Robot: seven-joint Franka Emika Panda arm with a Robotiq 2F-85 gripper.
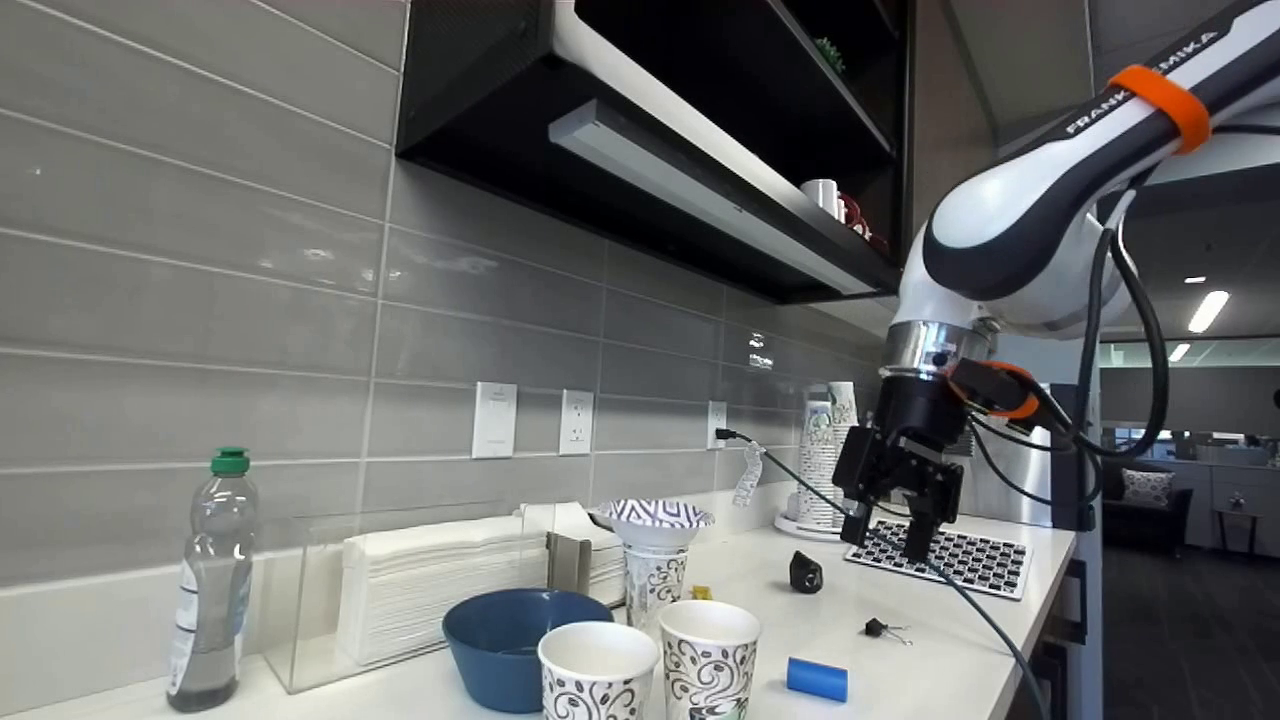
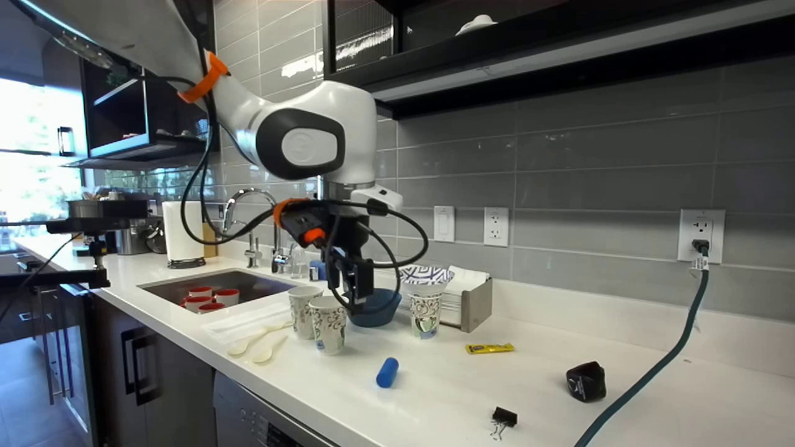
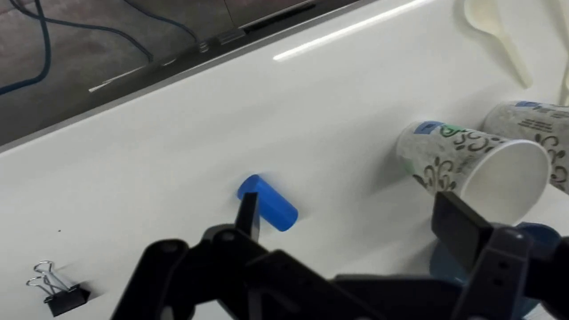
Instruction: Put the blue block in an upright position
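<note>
The blue block (image 1: pixel 817 680) lies on its side on the white counter. It looks like a short rounded cylinder. It also lies flat in an exterior view (image 2: pixel 387 373), in front of the paper cups. In the wrist view the blue block (image 3: pixel 276 205) shows behind the left fingertip, which covers a small part of it. My gripper (image 3: pixel 348 198) is open with its fingers wide apart and nothing between them. In both exterior views the gripper (image 1: pixel 887 540) (image 2: pixel 355 295) hangs above the counter, fingers pointing down, clear of the block.
Two patterned paper cups (image 2: pixel 328 326) (image 2: pixel 303 313) stand near the block, by a dark blue bowl (image 1: pixel 510 640). A cup with a bowl on top (image 2: pixel 425 310) stands beside napkins. A binder clip (image 3: pixel 66 298), black object (image 2: pixel 586 381), yellow packet (image 2: pixel 489 348) and cable (image 2: pixel 658 366) are on the counter.
</note>
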